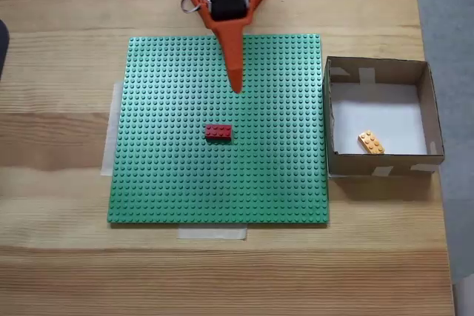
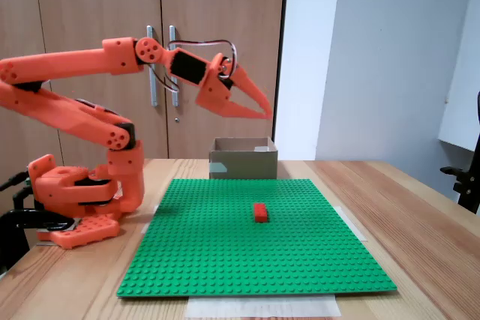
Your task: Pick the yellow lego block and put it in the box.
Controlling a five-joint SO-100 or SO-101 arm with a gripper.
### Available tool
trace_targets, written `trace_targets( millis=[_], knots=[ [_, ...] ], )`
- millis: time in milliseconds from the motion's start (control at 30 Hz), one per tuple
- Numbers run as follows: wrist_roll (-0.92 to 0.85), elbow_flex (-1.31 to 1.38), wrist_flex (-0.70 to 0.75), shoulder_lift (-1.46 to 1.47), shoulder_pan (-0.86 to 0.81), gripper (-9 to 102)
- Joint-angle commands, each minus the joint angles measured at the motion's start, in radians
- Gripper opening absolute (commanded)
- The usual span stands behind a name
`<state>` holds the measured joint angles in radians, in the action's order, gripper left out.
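The yellow lego block (image 1: 371,142) lies on the white floor inside the box (image 1: 381,162), near its front wall in the top-down fixed view. In the side-on fixed view the box (image 2: 242,159) stands at the far edge of the table, its inside hidden. My orange gripper (image 1: 237,86) hangs high over the back half of the green baseplate, well away from the box. Its fingers (image 2: 255,103) come together to a point at the gripper (image 2: 266,113), shut with nothing between them.
A red brick (image 1: 218,132) sits near the middle of the green studded baseplate (image 1: 163,183), also seen as the red brick (image 2: 260,212) on the baseplate (image 2: 225,260). The arm's base (image 2: 75,192) stands at the left. Bare wooden table surrounds the plate.
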<state>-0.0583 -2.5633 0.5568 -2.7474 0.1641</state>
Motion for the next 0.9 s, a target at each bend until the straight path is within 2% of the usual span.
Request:
trace_targets(
  millis=[0,667,867],
  knots=[
    [0.012,0.005,0.048,-0.061,-0.035,-1],
    [0.048,-0.276,0.172,-0.377,-0.138,-1],
    [0.057,-0.405,0.167,-0.451,-0.14,-1]
  ],
)
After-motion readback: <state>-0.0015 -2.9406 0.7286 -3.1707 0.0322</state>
